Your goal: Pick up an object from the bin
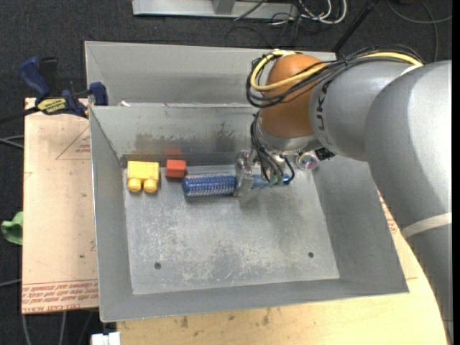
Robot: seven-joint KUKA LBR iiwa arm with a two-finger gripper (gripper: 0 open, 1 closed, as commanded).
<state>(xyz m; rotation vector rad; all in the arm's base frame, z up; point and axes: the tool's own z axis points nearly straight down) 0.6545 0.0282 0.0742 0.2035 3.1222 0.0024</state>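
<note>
My gripper (pixel 246 180) is low in the bin near the back wall, right at the right-hand end of a blue ribbed cylinder (pixel 209 185) that lies on its side on the floor. Whether it touches the cylinder I cannot tell. Left of the cylinder and close to the back wall sits a small red cube (pixel 176 168). Further left lies a yellow block (pixel 142 176) with two round studs facing the front.
The arm comes in from the right, with its orange cover and cables above the gripper. The three things lie in a row along the back wall. The bin's sloped walls rise on all sides.
</note>
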